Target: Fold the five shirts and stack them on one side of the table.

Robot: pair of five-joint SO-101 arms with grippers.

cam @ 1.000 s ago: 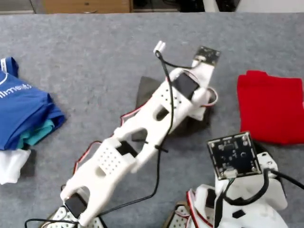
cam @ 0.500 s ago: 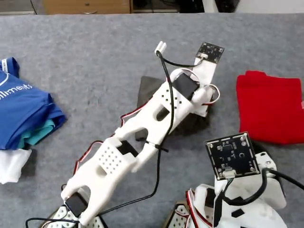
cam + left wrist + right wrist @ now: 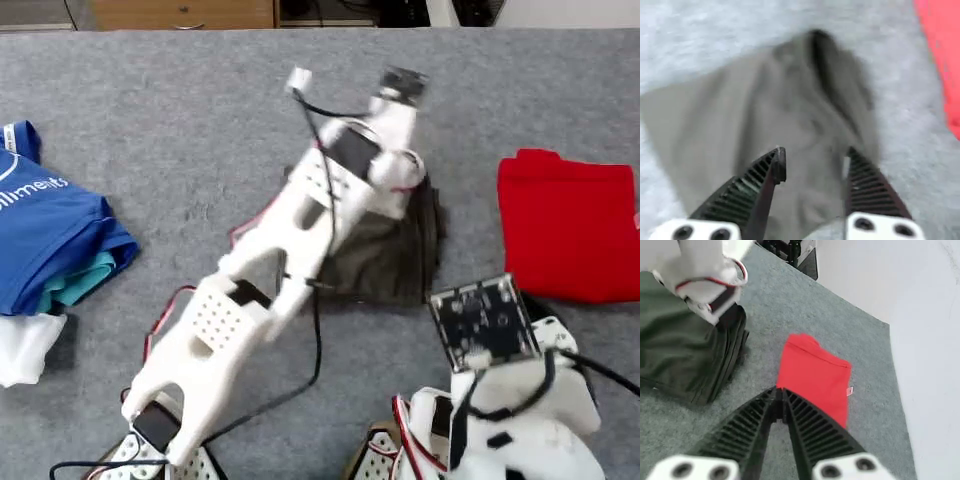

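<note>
A folded dark grey shirt (image 3: 385, 258) lies mid-table. My left arm (image 3: 300, 225) stretches across it from the near left. The left gripper (image 3: 812, 162) hangs open just above the dark shirt (image 3: 790, 115), nothing between its fingers. A folded red shirt (image 3: 570, 225) lies to the right of it. At the near right, my right gripper (image 3: 780, 390) is shut and empty, raised over the table and facing the red shirt (image 3: 812, 377). The dark shirt (image 3: 680, 355) also shows under the left arm (image 3: 705, 275).
At the left edge a blue shirt (image 3: 50, 225) lies on a teal one (image 3: 75, 285) and a white one (image 3: 25, 345). The right arm's base (image 3: 500, 420) takes up the near right corner. Grey table cloth (image 3: 180, 120) lies bare at the far left.
The left arm has swung leftward and toward the far edge, uncovering more of the dark shirt. The right arm has barely moved.
</note>
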